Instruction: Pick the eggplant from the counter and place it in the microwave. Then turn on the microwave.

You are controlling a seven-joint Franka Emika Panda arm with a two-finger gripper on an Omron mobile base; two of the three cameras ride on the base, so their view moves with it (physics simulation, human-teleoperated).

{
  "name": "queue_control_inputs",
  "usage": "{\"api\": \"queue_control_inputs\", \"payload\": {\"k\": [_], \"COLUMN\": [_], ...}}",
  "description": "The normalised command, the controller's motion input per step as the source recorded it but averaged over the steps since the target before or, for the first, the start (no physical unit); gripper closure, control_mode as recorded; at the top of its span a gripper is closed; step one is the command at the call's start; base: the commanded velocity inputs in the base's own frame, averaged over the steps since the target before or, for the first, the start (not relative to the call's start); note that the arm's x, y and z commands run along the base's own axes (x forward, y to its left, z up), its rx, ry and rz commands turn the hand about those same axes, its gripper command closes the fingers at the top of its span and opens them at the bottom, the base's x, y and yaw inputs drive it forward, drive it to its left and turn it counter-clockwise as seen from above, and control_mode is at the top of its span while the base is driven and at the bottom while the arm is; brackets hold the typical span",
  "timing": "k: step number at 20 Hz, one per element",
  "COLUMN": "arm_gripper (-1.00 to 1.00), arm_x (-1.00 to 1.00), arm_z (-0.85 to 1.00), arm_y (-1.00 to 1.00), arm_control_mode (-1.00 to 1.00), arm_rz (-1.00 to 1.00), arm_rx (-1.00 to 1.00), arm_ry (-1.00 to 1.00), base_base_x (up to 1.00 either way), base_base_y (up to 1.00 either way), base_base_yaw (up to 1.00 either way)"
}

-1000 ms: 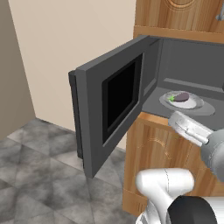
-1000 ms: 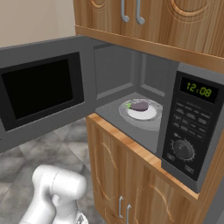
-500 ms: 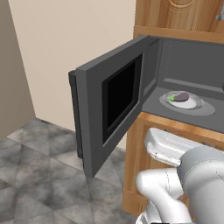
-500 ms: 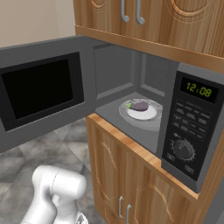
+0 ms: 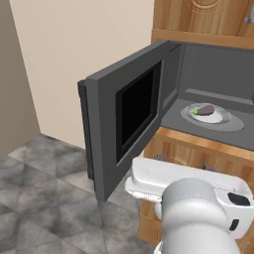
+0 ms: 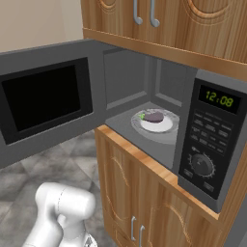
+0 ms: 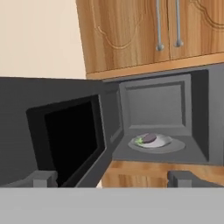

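Observation:
The microwave (image 6: 208, 144) stands in a wooden cabinet with its door (image 5: 124, 114) swung wide open to the left. Inside, the dark purple eggplant (image 5: 206, 109) (image 6: 154, 116) (image 7: 149, 138) lies on a white plate (image 7: 162, 141) on the turntable. My gripper (image 7: 113, 179) is open and holds nothing. It hangs back in front of the cavity, facing it, with one fingertip (image 7: 43, 178) below the door and the other below the cavity's right side. The green display reads 12:08. The counter is out of view.
Wooden upper cabinets with metal handles (image 7: 168, 26) sit right above the microwave. Lower wooden cabinet doors (image 6: 140, 193) are below it. The open door (image 6: 43, 103) juts out over the grey tiled floor (image 5: 34, 198). A beige wall (image 5: 74, 49) is at the left.
In the left base view my arm has swung down and leftward, away from the cavity, now lying across the bottom. The eggplant, plate and door have not moved.

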Motion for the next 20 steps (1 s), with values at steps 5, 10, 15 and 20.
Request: {"api": "queue_control_inputs", "payload": {"k": [5, 10, 15, 20], "arm_gripper": [-1.00, -1.00, -1.00, -1.00], "arm_x": [0.00, 0.00, 0.12, 0.23], "arm_z": [0.00, 0.00, 0.00, 0.00], "arm_y": [0.42, 0.42, 0.39, 0.35], "arm_control_mode": [-1.00, -1.00, -1.00, -1.00], "arm_rz": [0.00, 0.00, 0.00, 0.00], "arm_rx": [-0.12, -0.12, -0.10, -0.10], "arm_ry": [-0.01, 0.00, 0.00, 0.00], "base_base_x": [0.00, 0.00, 0.00, 0.00], "base_base_y": [0.00, 0.00, 0.00, 0.00], "base_base_yaw": [0.00, 0.00, 0.00, 0.00]}}
